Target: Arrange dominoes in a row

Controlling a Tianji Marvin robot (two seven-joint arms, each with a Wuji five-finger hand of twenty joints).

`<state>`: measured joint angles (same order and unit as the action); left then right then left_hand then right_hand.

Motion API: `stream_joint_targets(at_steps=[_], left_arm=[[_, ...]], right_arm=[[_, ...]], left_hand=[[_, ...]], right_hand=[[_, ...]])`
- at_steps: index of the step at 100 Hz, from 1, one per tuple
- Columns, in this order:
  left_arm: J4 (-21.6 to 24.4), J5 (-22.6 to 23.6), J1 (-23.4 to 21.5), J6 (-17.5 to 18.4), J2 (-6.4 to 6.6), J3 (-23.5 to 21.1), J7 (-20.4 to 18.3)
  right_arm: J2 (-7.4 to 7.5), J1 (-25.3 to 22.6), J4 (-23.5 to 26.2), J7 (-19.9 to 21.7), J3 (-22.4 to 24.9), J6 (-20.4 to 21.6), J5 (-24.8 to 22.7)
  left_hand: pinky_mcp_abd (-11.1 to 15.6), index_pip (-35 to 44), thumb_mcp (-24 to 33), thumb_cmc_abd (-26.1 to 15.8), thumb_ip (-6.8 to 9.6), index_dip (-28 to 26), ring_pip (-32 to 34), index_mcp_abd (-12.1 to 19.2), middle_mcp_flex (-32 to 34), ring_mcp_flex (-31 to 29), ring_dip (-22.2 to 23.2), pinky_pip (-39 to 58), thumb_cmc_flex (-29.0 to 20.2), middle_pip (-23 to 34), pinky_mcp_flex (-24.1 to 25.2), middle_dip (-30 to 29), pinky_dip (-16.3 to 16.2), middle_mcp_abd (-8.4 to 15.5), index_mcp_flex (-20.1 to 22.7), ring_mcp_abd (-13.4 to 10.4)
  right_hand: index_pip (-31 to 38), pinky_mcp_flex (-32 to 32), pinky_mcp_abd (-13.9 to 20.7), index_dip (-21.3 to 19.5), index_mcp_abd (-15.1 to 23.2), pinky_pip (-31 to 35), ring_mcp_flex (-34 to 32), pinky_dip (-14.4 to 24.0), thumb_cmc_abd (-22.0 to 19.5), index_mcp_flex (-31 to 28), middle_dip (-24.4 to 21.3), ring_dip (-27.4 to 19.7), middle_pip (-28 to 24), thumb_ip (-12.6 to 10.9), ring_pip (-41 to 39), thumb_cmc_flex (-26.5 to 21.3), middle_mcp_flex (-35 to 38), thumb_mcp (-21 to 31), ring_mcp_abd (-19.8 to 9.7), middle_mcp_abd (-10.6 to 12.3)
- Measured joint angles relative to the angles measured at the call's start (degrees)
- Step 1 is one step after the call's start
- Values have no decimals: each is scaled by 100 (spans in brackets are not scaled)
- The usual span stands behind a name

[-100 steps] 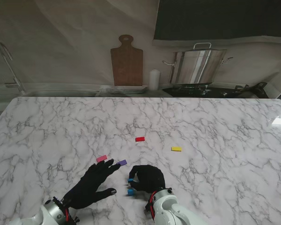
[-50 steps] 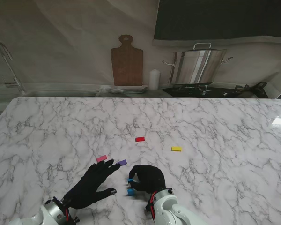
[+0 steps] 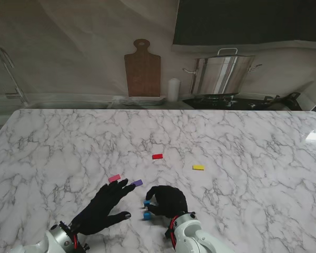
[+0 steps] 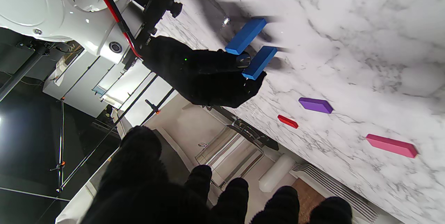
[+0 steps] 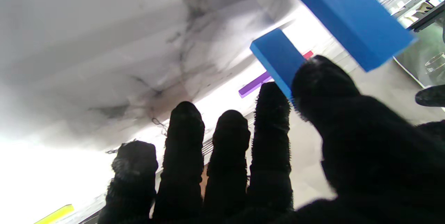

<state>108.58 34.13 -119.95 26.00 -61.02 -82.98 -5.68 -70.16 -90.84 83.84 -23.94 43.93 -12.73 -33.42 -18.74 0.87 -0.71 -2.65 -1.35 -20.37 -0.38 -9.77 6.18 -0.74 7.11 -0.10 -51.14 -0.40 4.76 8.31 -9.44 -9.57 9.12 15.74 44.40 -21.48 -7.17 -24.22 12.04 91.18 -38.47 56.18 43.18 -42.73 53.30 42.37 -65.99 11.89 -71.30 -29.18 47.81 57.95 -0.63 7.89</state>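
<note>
1. While the right hand (image 3: 167, 201) pinches one blue domino (image 4: 260, 62) upright on the table (image 3: 242, 142), the second blue domino (image 4: 246, 35) stands just beside it; a thumb slip on release could topple both.
2. The left hand (image 3: 102, 206) hovers open and flat, holding nothing, fingertips well above the table; a small drift won't nudge the purple domino (image 3: 137, 183).
3. The pink (image 3: 114, 178), red (image 3: 157, 156) and yellow (image 3: 198, 167) dominoes lie flat farther out, probably needing awkward edge pickups.

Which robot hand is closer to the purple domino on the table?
Right. The left robot hand hovers well above the table, its fingertip only overlapping the purple domino in my view. The right robot hand sits to its right and nearer to me, pinching a blue domino.
</note>
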Motion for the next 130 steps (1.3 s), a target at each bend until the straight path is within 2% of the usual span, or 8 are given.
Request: stream_joint_targets(at_steps=[47, 69, 78, 85, 93, 102, 118, 130], left_arm=[[0, 10, 0, 2, 2, 3, -6], [0, 41, -2, 2, 2, -3, -14], [0, 41, -2, 2, 2, -4, -9], [0, 40, -2, 2, 2, -5, -5], [0, 39, -2, 2, 2, -5, -4], [0, 36, -1, 2, 2, -5, -4], [0, 32, 1, 2, 2, -4, -4], [0, 21, 5, 1, 2, -1, -6]], right_arm=[[57, -170, 158, 70, 193, -10, -64], [115, -373, 404, 157, 408, -12, -194], [154, -501, 587, 203, 561, -13, -329], [187, -586, 723, 263, 705, -17, -443], [224, -684, 885, 416, 934, -35, -625], [284, -716, 987, 543, 1141, -46, -723], [377, -678, 1004, 769, 1471, -44, -991], [455, -545, 950, 975, 1629, -45, -1154]], left_hand=[[0, 0, 0, 0, 0, 0, 0, 0, 0, 0, 0, 0, 0, 0, 0, 0, 1, 1, 0, 0], [0, 0, 0, 0, 0, 0, 0, 0, 0, 0, 0, 0, 0, 0, 0, 0, 1, 1, 0, 0], [0, 0, 0, 0, 0, 0, 0, 0, 0, 0, 0, 0, 0, 0, 0, 0, 2, 1, 0, 0], [0, 0, 0, 0, 0, 0, 0, 0, 0, 0, 0, 0, 0, 0, 0, 0, 2, 1, 0, 0], [0, 0, 0, 0, 0, 0, 0, 0, 0, 0, 0, 0, 0, 0, 0, 0, 2, 1, 0, 0], [0, 0, 0, 0, 0, 0, 0, 0, 0, 0, 0, 0, 0, 0, 0, 0, 2, 1, 0, 0], [0, 0, 0, 0, 0, 0, 0, 0, 0, 0, 0, 0, 0, 0, 0, 0, 2, 1, 0, 0], [0, 0, 0, 0, 0, 0, 0, 0, 0, 0, 0, 0, 0, 0, 0, 0, 2, 1, 0, 0]], right_hand=[[-189, 60, 6, -178, -126, -1, 82, 44, -2, 0, -2, 0, 0, -170, 58, 2, -66, 2, 1, -1], [-332, 91, 8, -325, -134, -11, 97, 48, -11, 71, -24, 0, 11, -344, 127, 70, -209, 44, 2, -4], [-496, 249, 8, -484, -137, -122, 171, 42, -137, 236, -315, -15, 480, -395, 464, 204, -289, 11, 8, -77], [-584, 371, -2, -556, -137, -247, 171, -72, -137, 289, -661, -384, 888, -406, 954, 203, -341, -13, 9, -154], [-580, 572, -196, -617, -137, -739, 243, -559, -202, 278, -1220, -959, 1565, -407, 1921, 201, -357, -24, 11, -236], [-607, 686, -372, -624, -137, -1330, 242, -960, -363, 286, -1728, -1316, 2162, -455, 2644, 201, -357, -74, 15, -352], [-701, 754, -513, -624, -137, -2147, 228, -1412, -413, 346, -2389, -1837, 2892, -456, 3800, 201, -362, -100, 18, -433], [-745, 800, -573, -625, -138, -2395, 224, -1590, -413, 414, -2567, -1985, 3112, -461, 4155, 201, -362, -106, 14, -466]])
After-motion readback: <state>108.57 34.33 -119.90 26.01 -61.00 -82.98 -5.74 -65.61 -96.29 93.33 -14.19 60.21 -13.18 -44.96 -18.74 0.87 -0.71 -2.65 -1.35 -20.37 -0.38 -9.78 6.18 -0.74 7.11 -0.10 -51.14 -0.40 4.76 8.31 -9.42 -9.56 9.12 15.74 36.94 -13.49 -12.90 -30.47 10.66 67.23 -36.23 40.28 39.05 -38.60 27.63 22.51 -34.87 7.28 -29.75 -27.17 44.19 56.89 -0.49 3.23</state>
